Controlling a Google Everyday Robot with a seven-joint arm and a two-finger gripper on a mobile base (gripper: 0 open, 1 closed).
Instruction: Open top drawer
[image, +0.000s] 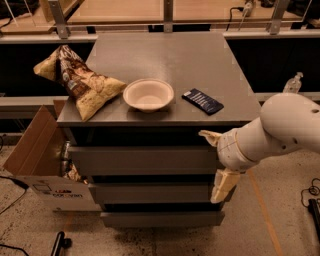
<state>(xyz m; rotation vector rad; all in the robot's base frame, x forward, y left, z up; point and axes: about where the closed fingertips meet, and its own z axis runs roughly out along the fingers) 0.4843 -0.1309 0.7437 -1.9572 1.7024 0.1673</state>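
The top drawer (142, 160) is the uppermost of three stacked fronts under the table (165, 55) top. It is a plain, flat, matte-grey panel without a handle, wider than the two fronts (150, 192) below, with a dark gap along its upper edge. The end effector (210, 165) is at the panel's right end, fingers spread wide, one at the upper edge and one hanging below the lower edge. Contact cannot be determined.
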